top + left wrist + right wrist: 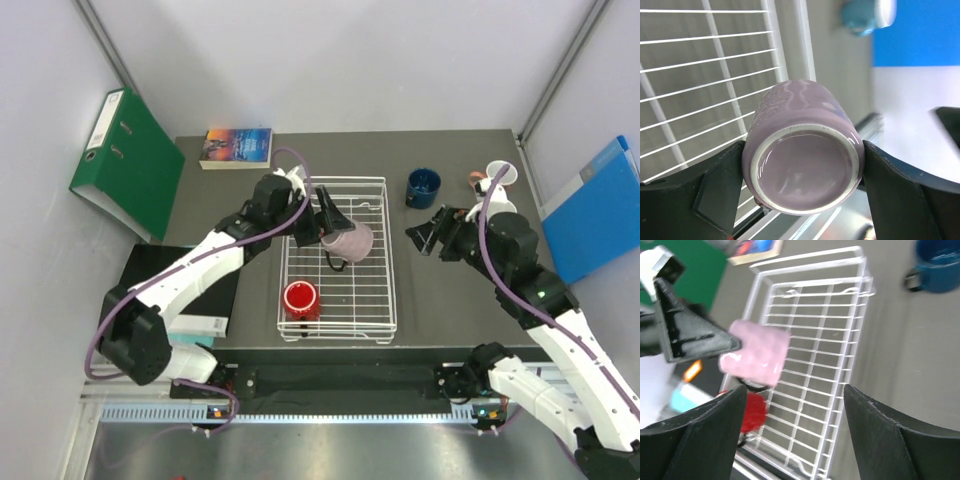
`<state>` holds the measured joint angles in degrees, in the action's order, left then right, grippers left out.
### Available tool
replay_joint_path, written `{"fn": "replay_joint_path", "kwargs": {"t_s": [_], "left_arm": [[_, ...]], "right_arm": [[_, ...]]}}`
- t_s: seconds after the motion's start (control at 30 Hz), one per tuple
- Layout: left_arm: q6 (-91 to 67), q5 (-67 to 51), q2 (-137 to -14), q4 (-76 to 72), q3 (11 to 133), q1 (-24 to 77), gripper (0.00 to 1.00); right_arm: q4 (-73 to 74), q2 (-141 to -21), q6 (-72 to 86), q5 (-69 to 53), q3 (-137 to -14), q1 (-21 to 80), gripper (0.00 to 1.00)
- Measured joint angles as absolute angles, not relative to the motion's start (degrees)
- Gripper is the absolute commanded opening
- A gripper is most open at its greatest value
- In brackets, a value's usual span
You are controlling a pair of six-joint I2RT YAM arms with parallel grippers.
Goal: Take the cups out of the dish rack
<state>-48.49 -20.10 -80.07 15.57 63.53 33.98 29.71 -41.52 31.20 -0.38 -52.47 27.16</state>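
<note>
- The left gripper (336,228) is closed on the pale mauve mug (805,170), with one black finger pressed to each side of its wall close to the base.
- The right gripper (430,235) holds nothing. Its jaws are spread wide and it hangs over the table (440,300), just to the right of the dish rack and near the dark blue mug.
- The dish rack (387,300) sits at the middle of the table, its long axis running from the far edge toward the arms.
- A green binder (125,165) leans at the table's far left corner, and a book (237,147) lies flat along the far edge.
- The pale mauve mug lies on its side over the middle of the rack's far part. Its long axis is roughly level; its base faces the left wrist and its mouth points toward the rack's right side. The handle hangs below it. It looks raised off the wires, though the views do not settle that.
- The red mug (300,298) stands upside down, base up, in the rack's near left corner.
- The dark blue mug (422,186) stands upright on the table, just outside the rack's far right corner.
- The salmon-pink mug (500,176) is on the table further right, its white inside showing, partly hidden by the right arm's cable.
</note>
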Motion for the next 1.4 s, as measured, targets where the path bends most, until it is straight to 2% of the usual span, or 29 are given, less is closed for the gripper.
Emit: {"fn": "replay_joint_path", "kwargs": {"t_s": [0.17,0.4,0.73,0.83,0.93,0.97,1.03,1.07,1.13,1.17,1.2,1.33,1.37,1.4], "left_arm": [[-56.6,-26.9,-78.0,1.7,56.8,32.6,0.0],[-66.2,-32.6,-74.3,-20.6,46.6,32.5,0.0],[-70.7,-35.4,-74.0,-30.5,44.6,32.5,0.0],[-72.0,-36.2,-74.6,-32.7,44.6,32.5,0.0],[-73.4,-36.8,-76.1,-35.2,44.6,32.6,0.0],[-73.7,-36.9,-76.6,-35.9,44.6,32.6,0.0],[-74.1,-37.0,-78.1,-36.5,44.6,32.7,0.0],[-74.3,-37.0,-78.8,-36.5,44.7,32.6,0.0],[-75.1,-37.3,-80.2,-37.1,44.7,32.6,0.0],[-75.1,-37.7,-80.5,-37.9,44.8,32.5,0.0],[-75.5,-38.0,-80.7,-38.5,45.1,32.2,0.0],[-77.0,-39.7,-80.7,-39.5,47.5,31.7,0.0],[-76.8,-39.9,-80.7,-39.3,48.1,31.7,0.09],[-76.2,-40.3,-80.8,-38.6,49.1,31.7,0.44]], "right_arm": [[23.0,-41.4,34.2,-7.9,-47.7,27.1,0.73],[11.6,-41.1,40.7,-18.3,-41.5,27.1,0.73],[-0.4,-43.0,46.3,-24.9,-39.7,27.1,0.73],[-4.1,-45.8,47.5,-26.8,-39.7,27.1,0.7],[-7.9,-50.2,49.3,-29.3,-39.7,27.1,0.62],[-9.1,-52.1,50.1,-30.3,-39.7,27.1,0.52],[-10.9,-54.2,51.1,-31.5,-39.7,27.2,0.42],[-11.7,-54.9,51.5,-32.1,-39.8,27.2,0.3],[-12.4,-55.7,52.2,-32.8,-39.8,27.2,0.17],[-12.2,-55.8,53.4,-33.2,-39.7,27.0,0.04],[-12.7,-56.0,54.3,-33.5,-39.8,26.9,0.0],[-16.4,-55.4,55.5,-35.2,-40.8,26.9,0.0],[-16.6,-55.1,55.5,-35.2,-41.1,26.9,0.0],[-16.5,-54.8,55.2,-35.0,-41.4,26.9,0.0]]}}
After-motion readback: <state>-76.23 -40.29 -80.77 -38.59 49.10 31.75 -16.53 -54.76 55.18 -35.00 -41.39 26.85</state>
